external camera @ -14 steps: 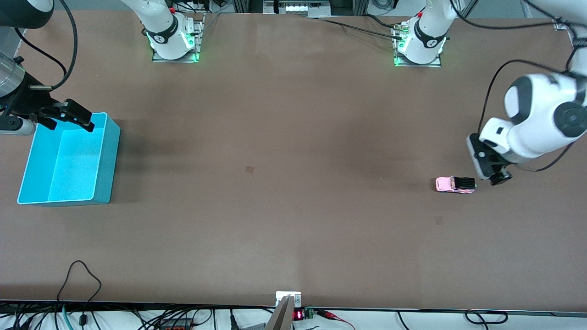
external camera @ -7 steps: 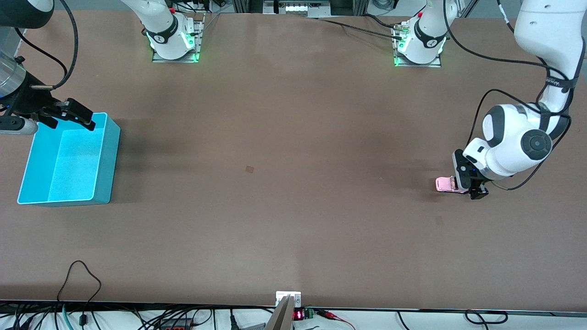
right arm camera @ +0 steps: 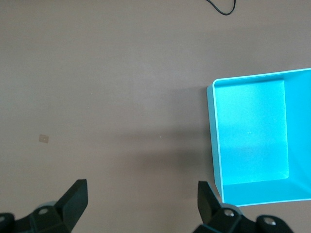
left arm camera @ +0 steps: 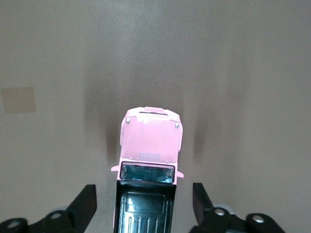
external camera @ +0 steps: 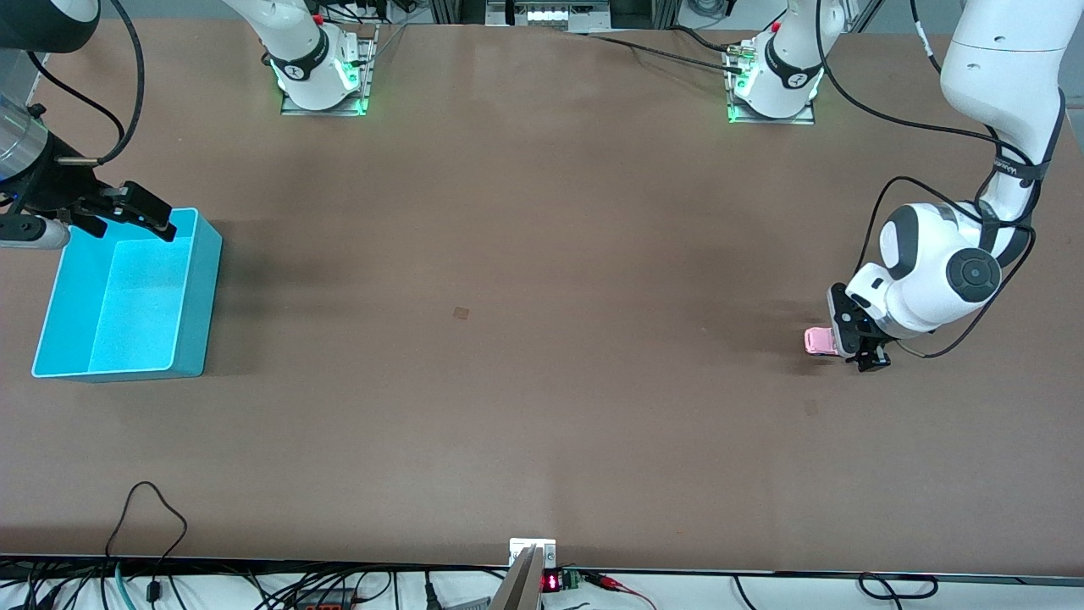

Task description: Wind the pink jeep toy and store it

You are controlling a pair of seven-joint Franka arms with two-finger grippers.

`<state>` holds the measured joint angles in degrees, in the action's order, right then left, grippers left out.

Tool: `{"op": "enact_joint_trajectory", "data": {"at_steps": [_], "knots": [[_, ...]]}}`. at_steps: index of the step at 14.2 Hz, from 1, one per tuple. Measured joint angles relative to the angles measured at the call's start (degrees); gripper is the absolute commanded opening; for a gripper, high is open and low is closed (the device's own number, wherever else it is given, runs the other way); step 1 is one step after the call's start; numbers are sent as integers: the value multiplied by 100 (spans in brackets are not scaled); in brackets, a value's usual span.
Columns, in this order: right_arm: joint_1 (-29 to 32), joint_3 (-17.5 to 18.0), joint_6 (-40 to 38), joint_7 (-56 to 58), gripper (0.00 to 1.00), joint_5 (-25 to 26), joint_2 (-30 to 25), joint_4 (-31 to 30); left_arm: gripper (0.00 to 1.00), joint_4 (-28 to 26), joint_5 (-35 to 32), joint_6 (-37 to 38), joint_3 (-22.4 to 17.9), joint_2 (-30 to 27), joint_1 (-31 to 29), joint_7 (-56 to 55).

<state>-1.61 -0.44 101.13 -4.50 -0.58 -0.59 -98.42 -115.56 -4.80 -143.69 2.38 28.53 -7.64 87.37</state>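
The pink jeep toy (external camera: 816, 341) stands on the brown table toward the left arm's end, its black roof panel covered by my left gripper (external camera: 857, 349). In the left wrist view the pink jeep toy (left arm camera: 150, 138) lies between the two black fingers (left arm camera: 86, 201), with a gap showing on each side of its rear. My left gripper (left arm camera: 144, 194) is open and straddles it. At the right arm's end of the table, my right gripper (external camera: 135, 216) waits open over the corner of the empty cyan bin (external camera: 196, 296). The right wrist view shows the cyan bin (right arm camera: 250, 141) beside my empty right gripper (right arm camera: 143, 194).
Small tan marks sit on the table, one mid-table (external camera: 461, 313) and one (external camera: 811, 407) nearer the front camera than the jeep. Cables (external camera: 148, 517) trail over the table's front edge. The arm bases (external camera: 322, 72) stand along the back edge.
My left gripper has come down from beside the jeep and slid over its black roof end, so its fingers now flank the toy. The right arm has not moved.
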Motion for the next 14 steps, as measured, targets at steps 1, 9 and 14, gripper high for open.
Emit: {"op": "enact_joint_trajectory", "data": {"at_steps": [1, 9, 14], "knots": [[0, 0, 0, 0, 100, 0, 0, 0, 29, 0, 0, 0, 0, 0, 0, 1], [0, 0, 0, 0, 100, 0, -8, 0, 14, 15, 0, 20, 0, -1, -1, 50], [0, 0, 0, 0, 100, 0, -8, 0, 14, 55, 0, 78, -7, 19, -7, 56]]}}
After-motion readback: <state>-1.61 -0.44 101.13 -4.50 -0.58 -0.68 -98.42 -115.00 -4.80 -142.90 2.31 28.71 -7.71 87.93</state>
